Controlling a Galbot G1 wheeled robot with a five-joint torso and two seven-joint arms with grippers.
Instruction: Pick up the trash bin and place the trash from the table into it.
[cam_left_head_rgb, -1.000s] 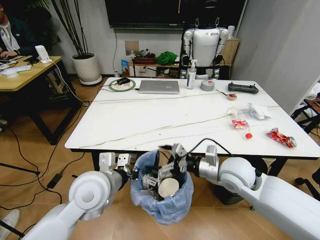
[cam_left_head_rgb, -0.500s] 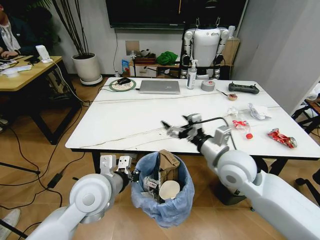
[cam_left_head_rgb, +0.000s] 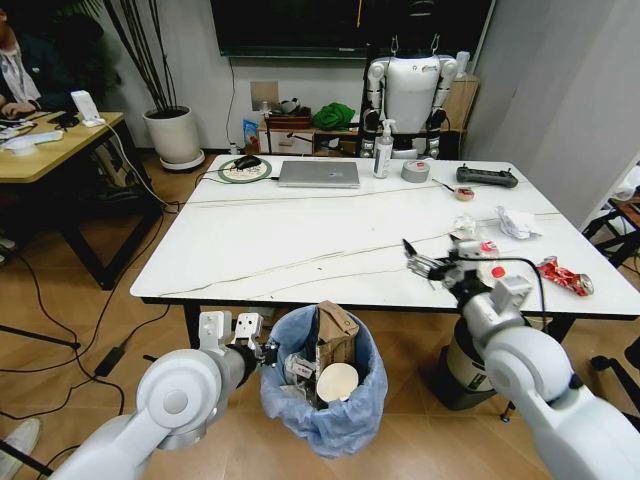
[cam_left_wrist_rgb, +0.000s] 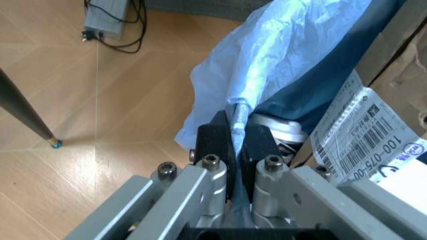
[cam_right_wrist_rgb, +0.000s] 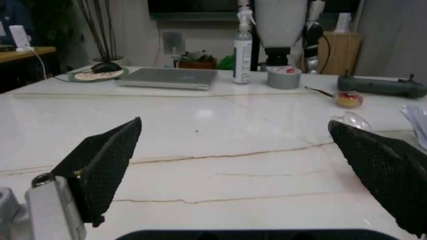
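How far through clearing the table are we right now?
Partly done: the trash bin, its rim pinched by the left gripper, already holds cardboard and a paper cup. The right gripper, jaws open and empty, is over the table. Left: crushed red can, clear plastic bottle, crumpled white paper.

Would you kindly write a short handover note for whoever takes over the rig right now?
Left claw: shut on the rim of the bin, holding it below the table's near edge.
Right claw: open and empty, over the table's right part, near the remaining trash.
Done: cardboard and a paper cup are in the bin.
Left: the crushed red can, the red-capped plastic bottle and the crumpled white paper lie on the table's right side.
Leave alone: laptop, tape roll, spray bottle.
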